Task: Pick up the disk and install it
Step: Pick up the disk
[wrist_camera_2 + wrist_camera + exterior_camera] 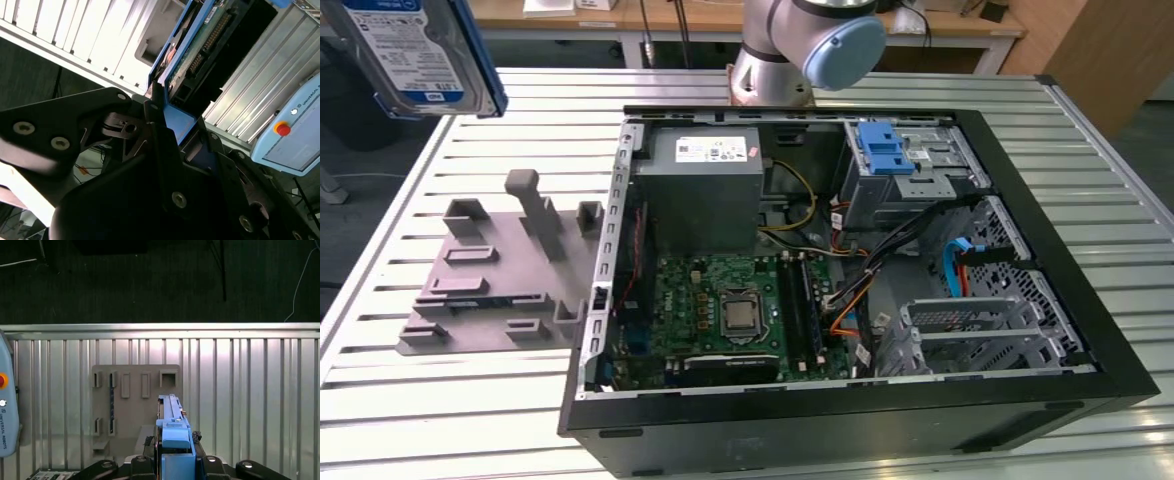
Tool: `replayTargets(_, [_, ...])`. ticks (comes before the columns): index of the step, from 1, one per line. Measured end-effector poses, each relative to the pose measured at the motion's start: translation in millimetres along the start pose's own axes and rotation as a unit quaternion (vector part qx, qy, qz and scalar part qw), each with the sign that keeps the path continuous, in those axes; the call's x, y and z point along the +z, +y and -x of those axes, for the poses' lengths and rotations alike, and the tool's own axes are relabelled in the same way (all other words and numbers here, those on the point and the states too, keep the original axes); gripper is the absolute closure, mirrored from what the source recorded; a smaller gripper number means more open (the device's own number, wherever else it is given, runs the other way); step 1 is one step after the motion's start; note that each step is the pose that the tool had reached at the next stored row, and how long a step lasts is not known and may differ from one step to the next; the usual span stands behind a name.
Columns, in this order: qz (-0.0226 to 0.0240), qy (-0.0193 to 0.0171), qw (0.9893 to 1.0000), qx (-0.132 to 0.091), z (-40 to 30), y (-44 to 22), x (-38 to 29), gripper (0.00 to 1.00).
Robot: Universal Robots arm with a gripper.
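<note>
The disk (pixel 411 48), silver with a white-and-blue label and blue side rails, hangs high above the table at the exterior view's far left, well clear of the computer case. In the first wrist view the disk (pixel 171 415) appears edge-on over the grey fixture plate, its blue rail clamped in my gripper (pixel 175 452). In the second wrist view the black fingers (pixel 156 107) press on the blue rail of the disk (pixel 200 47), whose circuit-board side shows. The gripper is shut on the disk.
The open black computer case (pixel 1014 400) lies on the slatted metal table (pixel 400 400), with a grey power-supply box (pixel 707 185) and a drive cage with a blue latch (pixel 887 150) inside. A grey fixture plate (pixel 487 285) sits beside the case. The arm's base (pixel 787 50) stands behind it.
</note>
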State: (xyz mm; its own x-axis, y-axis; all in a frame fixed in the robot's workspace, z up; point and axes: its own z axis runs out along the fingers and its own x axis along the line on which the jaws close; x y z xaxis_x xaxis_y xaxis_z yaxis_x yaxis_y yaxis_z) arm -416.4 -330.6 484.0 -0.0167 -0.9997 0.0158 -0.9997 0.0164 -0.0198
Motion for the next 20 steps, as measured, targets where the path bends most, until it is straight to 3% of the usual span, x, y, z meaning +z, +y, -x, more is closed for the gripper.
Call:
replayTargets(6, [0.0000,0.0000,1.0000,0.000,-5.8,-8.1,0.3,0.64])
replayTargets(20, [0.0000,0.0000,1.0000,0.000,-24.9,-18.4,0.8,0.64])
